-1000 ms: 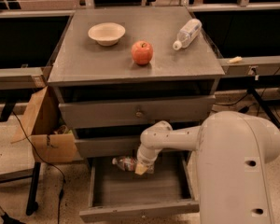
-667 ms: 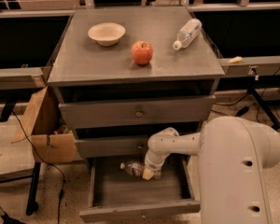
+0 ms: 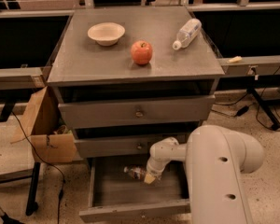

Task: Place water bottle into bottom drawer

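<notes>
camera view, 1 frame, looking down at the front of the grey cabinet (image 3: 88, 66).

- bottom drawer (image 3: 130, 211) is pulled out, open side up, low front panel nearest the camera. inside floor mostly bare.
- gripper (image 3: 148, 176) is down inside that drawer, near the back, roughly mid-width. it hangs off the white arm (image 3: 219, 167), which comes in from the right and fills the lower right of the frame.
- water bottle (image 3: 134, 172) is inside the bottom drawer too, lying roughly level, cap end pointing left, its right end in the gripper. the gripper reads as pinched onto that end; 1 tan fingertip (image 3: 150, 179) shows just below the bottle.
- cannot tell if the bottle touches the drawer floor or hangs just above it.
- 2 drawers above: middle drawer (image 3: 112, 146) right over the gripper, top drawer (image 3: 135, 112) above that, each with a small knob at centre.
- cabinet top: cream bowl (image 3: 106, 33) at left, red apple (image 3: 141, 52) in the middle toward the front, labelled bottle (image 3: 187, 33) lying on its side at right, cap toward the apple. all 3 apart from each other.
- cardboard box (image 3: 42, 125) sits against the cabinet's left side.
</notes>
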You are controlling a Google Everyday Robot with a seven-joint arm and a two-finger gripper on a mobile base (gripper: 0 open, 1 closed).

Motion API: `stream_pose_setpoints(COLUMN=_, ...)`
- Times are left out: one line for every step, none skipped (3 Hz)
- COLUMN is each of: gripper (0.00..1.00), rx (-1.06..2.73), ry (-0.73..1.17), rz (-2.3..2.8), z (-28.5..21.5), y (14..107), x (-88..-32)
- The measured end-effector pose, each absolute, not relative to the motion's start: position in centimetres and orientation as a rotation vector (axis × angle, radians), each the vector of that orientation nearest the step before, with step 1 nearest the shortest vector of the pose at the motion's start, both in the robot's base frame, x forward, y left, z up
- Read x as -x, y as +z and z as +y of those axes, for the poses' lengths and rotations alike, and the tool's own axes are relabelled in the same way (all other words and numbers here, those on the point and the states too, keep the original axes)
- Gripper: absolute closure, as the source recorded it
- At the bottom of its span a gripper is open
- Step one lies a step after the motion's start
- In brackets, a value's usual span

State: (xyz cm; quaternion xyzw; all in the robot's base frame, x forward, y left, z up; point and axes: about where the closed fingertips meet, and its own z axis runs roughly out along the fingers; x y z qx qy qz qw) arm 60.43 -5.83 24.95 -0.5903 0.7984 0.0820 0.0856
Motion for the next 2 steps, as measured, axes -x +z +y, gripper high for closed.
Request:
stream_pose_setpoints(gripper=1.0, rx=1.723, ry=0.286, rz=2.352, z=-6.2, y=21.0, x=-60.5)
stream_pose_setpoints(gripper=1.0, rx=1.7, ry=0.338, rz=2.278, z=-6.6, y=18.5, x=-60.2)
